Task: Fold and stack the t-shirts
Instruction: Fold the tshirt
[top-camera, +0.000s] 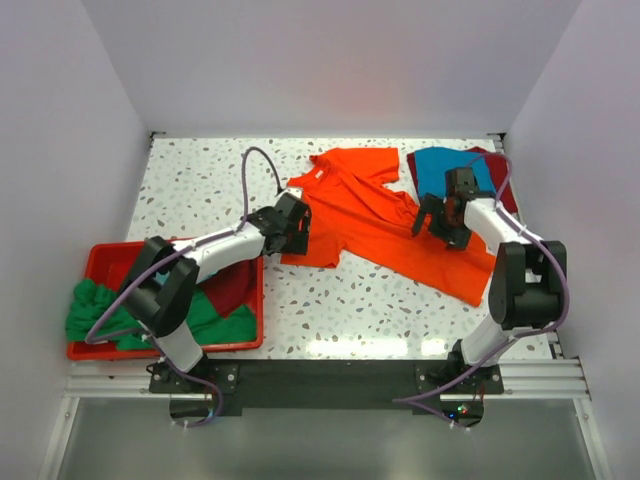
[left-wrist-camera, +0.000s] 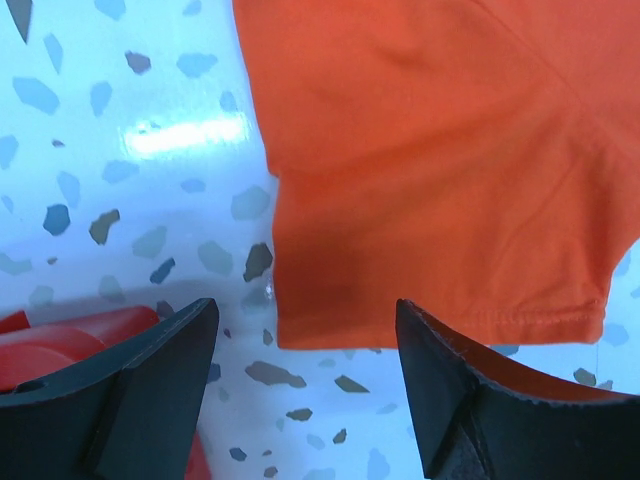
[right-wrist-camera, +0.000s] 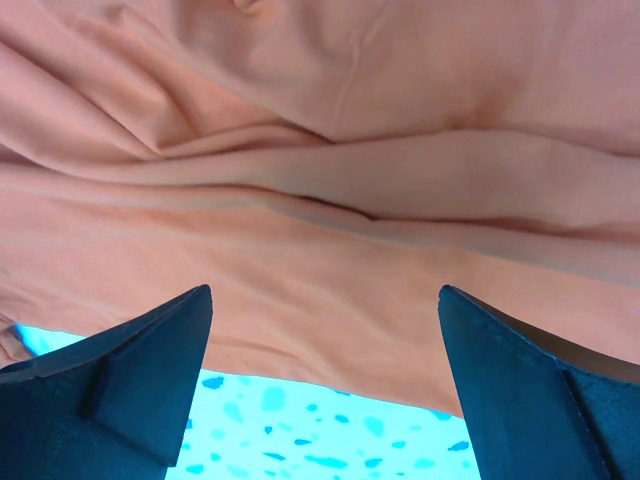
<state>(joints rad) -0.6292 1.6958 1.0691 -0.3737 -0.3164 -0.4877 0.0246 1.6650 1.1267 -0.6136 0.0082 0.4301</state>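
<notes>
bin (top-camera: 235, 346) of red plastic nearest, at the left edge of the speckled bench (top-camera: 200, 190), with a crumpled green t-shirt (top-camera: 90, 310) spilling over its left wall and a dark red t-shirt (top-camera: 232, 285) inside. farther in, orange t-shirt (top-camera: 360, 215) spread loosely across mid-bench, left pincer (left-wrist-camera: 305, 320) closing, jaws still apart just above its near-left hemmed corner, right pincer (right-wrist-camera: 325, 300) released, jaws apart over wrinkled cloth near the shirt's right edge, gripping nothing. farthest, at the back right, blue t-shirt (top-camera: 440, 165) lying on dark red garment (top-camera: 412, 160), just beside the orange one.
</notes>
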